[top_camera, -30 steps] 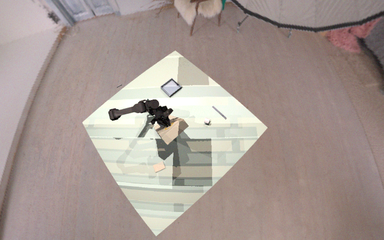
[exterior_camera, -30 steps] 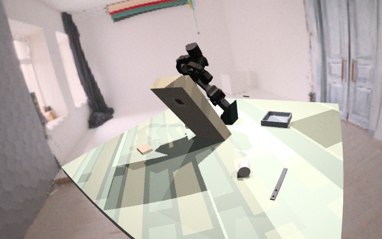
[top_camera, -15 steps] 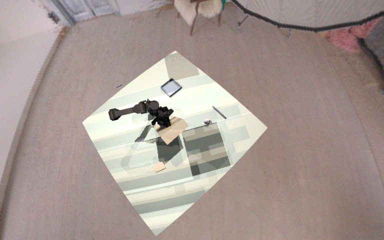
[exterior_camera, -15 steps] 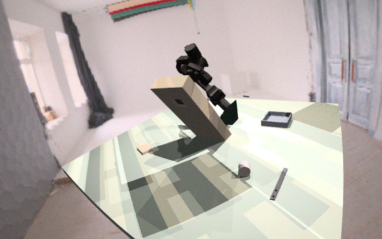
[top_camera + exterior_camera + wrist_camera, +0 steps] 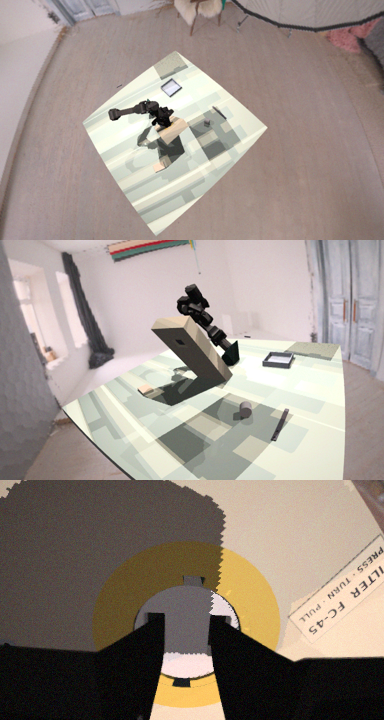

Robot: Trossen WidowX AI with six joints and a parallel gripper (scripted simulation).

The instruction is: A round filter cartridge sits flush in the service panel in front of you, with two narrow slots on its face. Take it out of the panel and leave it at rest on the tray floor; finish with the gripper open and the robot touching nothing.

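Observation:
The round grey filter cartridge (image 5: 185,599) sits in the tilted tan service panel (image 5: 176,129) (image 5: 198,353), ringed by a yellow collar (image 5: 250,611). In the wrist view my gripper (image 5: 188,627) has its two black fingers apart, with one tip in each of the two narrow slots on the cartridge face. The fingers do not squeeze anything. In the top view the gripper (image 5: 164,122) is pressed against the panel's upper face; in the exterior view the panel hides it. The grey tray (image 5: 165,91) (image 5: 276,363) stands apart on the table and is empty.
A label (image 5: 345,592) reading PRESS TURN PULL is beside the collar. A grey cylinder (image 5: 245,409) (image 5: 207,121), a dark flat bar (image 5: 279,424) (image 5: 219,112) and a small peach block (image 5: 145,388) (image 5: 159,167) lie on the table. A dark green wedge (image 5: 231,354) stands behind the panel.

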